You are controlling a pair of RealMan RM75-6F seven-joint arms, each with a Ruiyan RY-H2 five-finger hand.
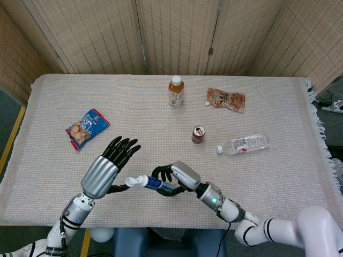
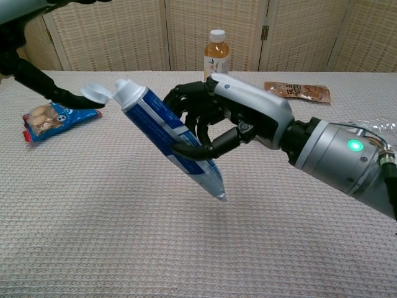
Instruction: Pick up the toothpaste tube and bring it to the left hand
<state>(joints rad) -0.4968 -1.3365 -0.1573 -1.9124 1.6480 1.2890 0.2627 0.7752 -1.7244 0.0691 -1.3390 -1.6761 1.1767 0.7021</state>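
Note:
My right hand [image 1: 174, 178] [image 2: 229, 121] grips a blue and white toothpaste tube [image 1: 150, 182] [image 2: 166, 138] above the table's near edge. The tube is tilted, white cap end up and to the left, its flip cap [image 2: 94, 94] open. My left hand [image 1: 107, 168] stands just left of it, palm facing the tube, fingers spread and pointing away. Its thumb [image 2: 53, 91] reaches the cap end; I cannot tell whether it touches. Nothing is in the left hand.
On the woven cloth table [image 1: 278, 176] lie a blue snack bag [image 1: 87, 128] at the left, a tea bottle [image 1: 176, 91], a brown pouch [image 1: 226, 99], a small can [image 1: 199, 134] and a clear water bottle [image 1: 242, 144] lying on its side.

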